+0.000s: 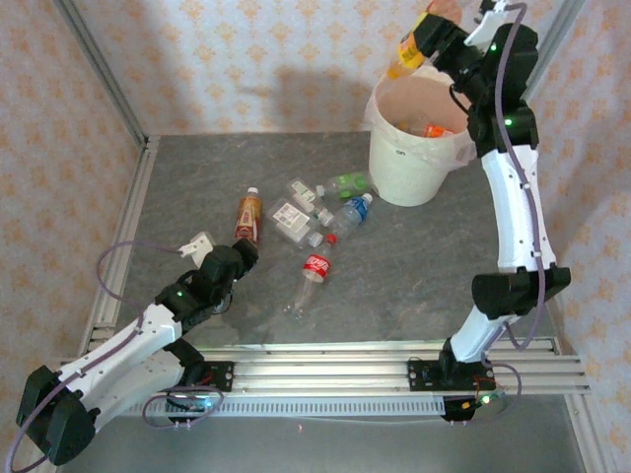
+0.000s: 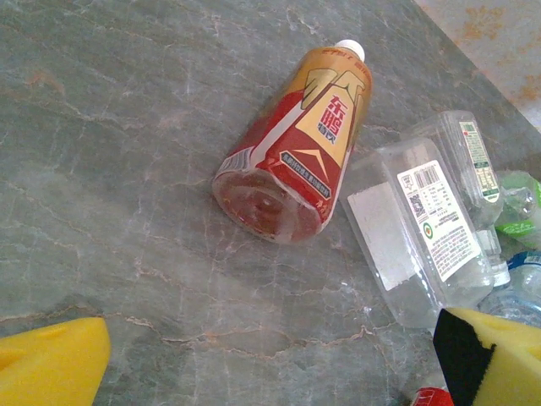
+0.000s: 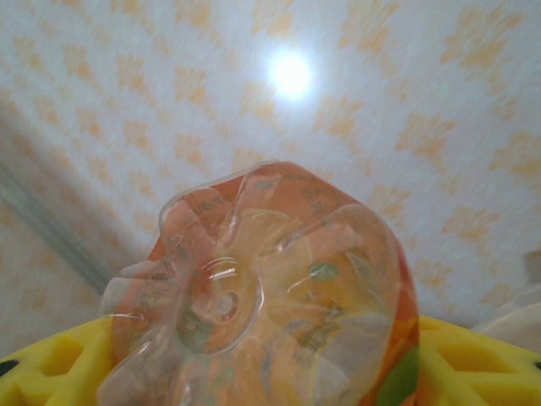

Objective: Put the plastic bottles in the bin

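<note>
Top external, right tool [image 1: 426, 37] clamped on orange bottle [image 1: 405, 57] above bin [image 1: 396, 163], left tool [image 1: 245, 254] spread wide.

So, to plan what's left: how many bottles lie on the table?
6: brown bottle beside the left gripper; two clear bottles, green bottle and blue-capped bottle clustered mid-table; red-labelled bottle nearer the arms. More may hide there.

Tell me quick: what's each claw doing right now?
Left claw: open, empty, over the table.
Right claw: closed on an orange bottle.
</note>
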Robot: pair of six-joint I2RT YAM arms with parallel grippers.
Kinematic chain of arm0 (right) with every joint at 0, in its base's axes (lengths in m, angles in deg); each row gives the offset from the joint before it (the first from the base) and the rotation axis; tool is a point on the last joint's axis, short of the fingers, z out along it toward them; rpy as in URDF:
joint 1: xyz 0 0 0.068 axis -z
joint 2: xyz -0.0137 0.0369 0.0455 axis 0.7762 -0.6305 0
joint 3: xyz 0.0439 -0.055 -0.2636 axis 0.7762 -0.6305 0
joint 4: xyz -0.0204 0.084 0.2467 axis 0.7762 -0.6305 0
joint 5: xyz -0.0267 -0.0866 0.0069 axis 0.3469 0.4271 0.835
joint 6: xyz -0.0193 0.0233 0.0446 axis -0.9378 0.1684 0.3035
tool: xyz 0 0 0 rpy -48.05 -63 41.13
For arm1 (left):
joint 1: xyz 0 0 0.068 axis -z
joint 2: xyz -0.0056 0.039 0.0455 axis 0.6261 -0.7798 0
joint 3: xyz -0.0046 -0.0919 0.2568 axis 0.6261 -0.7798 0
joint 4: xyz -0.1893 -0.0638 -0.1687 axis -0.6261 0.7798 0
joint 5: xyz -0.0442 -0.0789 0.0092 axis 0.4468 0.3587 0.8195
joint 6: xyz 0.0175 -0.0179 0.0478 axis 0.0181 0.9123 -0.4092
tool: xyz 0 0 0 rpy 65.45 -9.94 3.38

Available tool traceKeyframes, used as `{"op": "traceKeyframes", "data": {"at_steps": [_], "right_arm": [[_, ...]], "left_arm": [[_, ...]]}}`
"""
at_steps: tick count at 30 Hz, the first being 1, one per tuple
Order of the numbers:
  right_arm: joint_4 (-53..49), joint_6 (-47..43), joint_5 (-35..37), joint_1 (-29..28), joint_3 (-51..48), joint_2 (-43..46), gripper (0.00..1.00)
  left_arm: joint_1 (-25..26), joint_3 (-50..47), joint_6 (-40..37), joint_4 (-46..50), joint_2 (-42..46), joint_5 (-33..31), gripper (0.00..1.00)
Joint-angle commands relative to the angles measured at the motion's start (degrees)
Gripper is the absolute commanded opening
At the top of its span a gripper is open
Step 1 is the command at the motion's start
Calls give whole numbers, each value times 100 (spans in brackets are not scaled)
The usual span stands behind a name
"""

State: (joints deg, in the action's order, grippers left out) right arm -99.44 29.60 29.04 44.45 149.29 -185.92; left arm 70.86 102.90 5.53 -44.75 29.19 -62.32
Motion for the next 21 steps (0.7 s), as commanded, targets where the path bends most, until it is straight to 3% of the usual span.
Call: {"op": "traceKeyframes", "data": {"at_steps": [1,6,21], "right_arm": [[-929,69,782,106,679,-433,56],[-1745,3,1007,241,1134,-945,55],[-2820,-149,263,246,1870,-1965,56]], "left_arm": [[-72,159,132,243,5,8,100],[-70,248,145,416,-30,80,100],[-72,385,96,363,-503,336,100]]}}
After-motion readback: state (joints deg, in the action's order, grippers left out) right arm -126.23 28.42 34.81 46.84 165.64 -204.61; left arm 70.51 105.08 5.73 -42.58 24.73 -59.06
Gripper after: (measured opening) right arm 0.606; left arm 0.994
